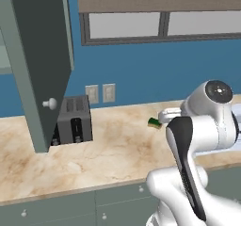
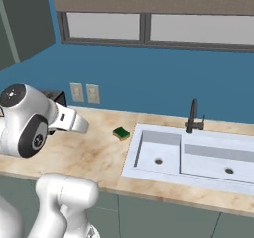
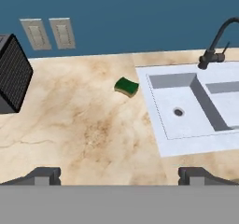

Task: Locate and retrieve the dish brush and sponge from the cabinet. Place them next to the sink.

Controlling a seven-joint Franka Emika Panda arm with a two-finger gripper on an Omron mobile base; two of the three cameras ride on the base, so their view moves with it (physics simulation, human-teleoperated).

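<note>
Counter (image 3: 84,125) first, big and tan, spread wide under gripper (image 3: 119,175) and running on ahead to blue wall (image 3: 121,8). Good flat spot for setting things down.

Next, cabinet (image 1: 40,55), up high and well off to gripper's left, door swung wide open, white knob (image 1: 49,103) facing out. Open like that for reaching inside.

Then sink (image 3: 186,106), white, ahead and to gripper's right, set down into counter. Two basins, seen from right base view. Dark tap (image 3: 219,36) at far side, bent over toward basins for water.

Toaster (image 3: 14,73), dark box, ahead and to gripper's left, pushed back near wall, out of the way. Two outlets (image 3: 46,33) on wall just past it, handy for plugging in.

Sponge (image 3: 126,86), small, green side up, yellow under. Lying flat on counter, straight ahead of gripper, just beside sink's left edge. Touching sink or not: too close to tell. Looks put there on purpose, right next to sink, as asked. Sponge half of job: done, by the look of it.

Gripper last. Two small dark fingers (image 3: 44,174) spread as wide as can be, nothing between them. Held up over counter, well back from sponge. Empty and open, likely ready for brush. Probably needs a swing left and up toward cabinet for that, then a careful pinch on thin handle. Brush half of job: not yet done, most likely.
</note>
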